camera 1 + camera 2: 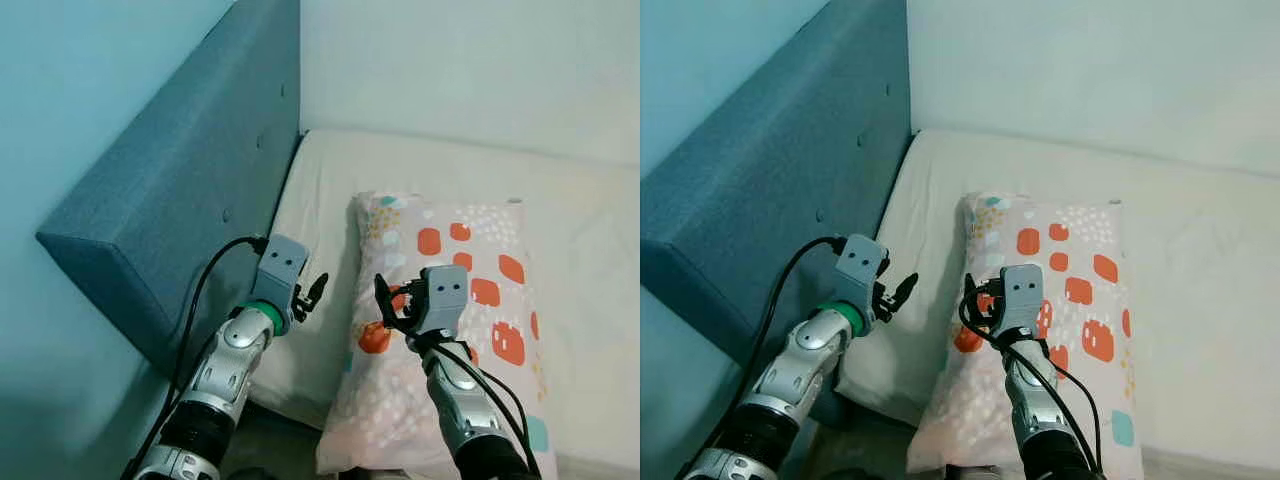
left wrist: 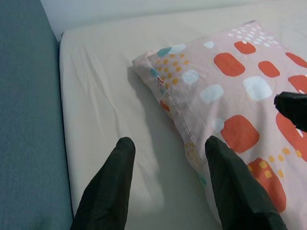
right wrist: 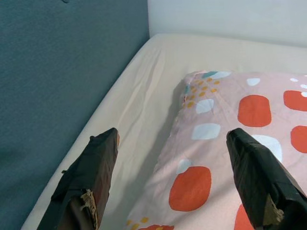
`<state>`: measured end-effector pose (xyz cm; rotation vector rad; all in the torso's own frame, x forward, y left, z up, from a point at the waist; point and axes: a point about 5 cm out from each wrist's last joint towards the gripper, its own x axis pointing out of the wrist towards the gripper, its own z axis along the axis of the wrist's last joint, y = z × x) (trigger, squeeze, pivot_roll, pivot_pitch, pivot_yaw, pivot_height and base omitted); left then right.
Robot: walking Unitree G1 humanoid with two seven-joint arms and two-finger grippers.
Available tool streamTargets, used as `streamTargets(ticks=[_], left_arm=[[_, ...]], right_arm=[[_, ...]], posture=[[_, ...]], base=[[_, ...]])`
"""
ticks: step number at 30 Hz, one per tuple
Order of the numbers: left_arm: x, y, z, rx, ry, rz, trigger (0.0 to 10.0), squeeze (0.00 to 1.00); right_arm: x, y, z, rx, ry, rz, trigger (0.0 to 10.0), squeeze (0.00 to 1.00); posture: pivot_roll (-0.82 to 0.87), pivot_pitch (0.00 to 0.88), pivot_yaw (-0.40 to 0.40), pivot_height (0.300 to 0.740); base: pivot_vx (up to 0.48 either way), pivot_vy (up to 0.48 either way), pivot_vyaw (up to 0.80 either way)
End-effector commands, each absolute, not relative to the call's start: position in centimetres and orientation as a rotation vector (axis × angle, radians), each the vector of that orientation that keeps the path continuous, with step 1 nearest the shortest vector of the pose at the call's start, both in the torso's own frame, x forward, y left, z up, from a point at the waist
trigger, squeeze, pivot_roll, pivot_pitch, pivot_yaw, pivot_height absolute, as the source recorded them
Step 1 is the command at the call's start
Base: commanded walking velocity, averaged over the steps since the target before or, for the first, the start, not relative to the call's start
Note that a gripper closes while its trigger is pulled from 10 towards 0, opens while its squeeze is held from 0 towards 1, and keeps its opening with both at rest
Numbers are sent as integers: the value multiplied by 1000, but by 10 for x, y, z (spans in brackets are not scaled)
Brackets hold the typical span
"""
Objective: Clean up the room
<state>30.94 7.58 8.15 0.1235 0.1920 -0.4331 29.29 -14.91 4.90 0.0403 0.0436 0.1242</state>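
Hovering with fingers spread, the left gripper (image 1: 312, 292) and right gripper (image 1: 390, 303) flank the pillow (image 1: 450, 330) edge on the bed (image 1: 320, 190); no writing visible.

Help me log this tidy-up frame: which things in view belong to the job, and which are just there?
Belongs to the job:
- patterned pillow, lying on the mattress
- left claw, open, over the sheet beside the pillow
- right claw, open, above the pillow's near end

Just there:
- mattress with its cream sheet
- blue headboard
- pale wall
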Motion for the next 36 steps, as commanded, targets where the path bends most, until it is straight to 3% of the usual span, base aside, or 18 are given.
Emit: streamTargets(ticks=[1, 13, 32, 33, 36], left_arm=[[310, 76, 76, 117, 228, -427, 10000, 0], [311, 71, 71, 54, 312, -435, 10000, 0], [316, 60, 71, -47, 413, -449, 10000, 16], [316, 59, 72, -45, 411, -452, 10000, 431], [316, 58, 73, -42, 409, -458, 10000, 408]], right_arm=[[291, -150, 46, 43, 54, 119, 10000, 0], [290, -148, 44, 50, 55, 113, 10000, 0], [282, -151, 40, 58, 62, 92, 10000, 0], [282, -152, 40, 57, 62, 89, 10000, 0], [281, -153, 39, 56, 63, 84, 10000, 0]], posture=[[-36, 0, 51, 675], [-38, 0, 57, 625], [-47, 22, 76, 625], [-48, 24, 78, 625], [-49, 27, 79, 625]], base=[[0, 0, 0], [0, 0, 0], [0, 0, 0], [0, 0, 0], [0, 0, 0]])
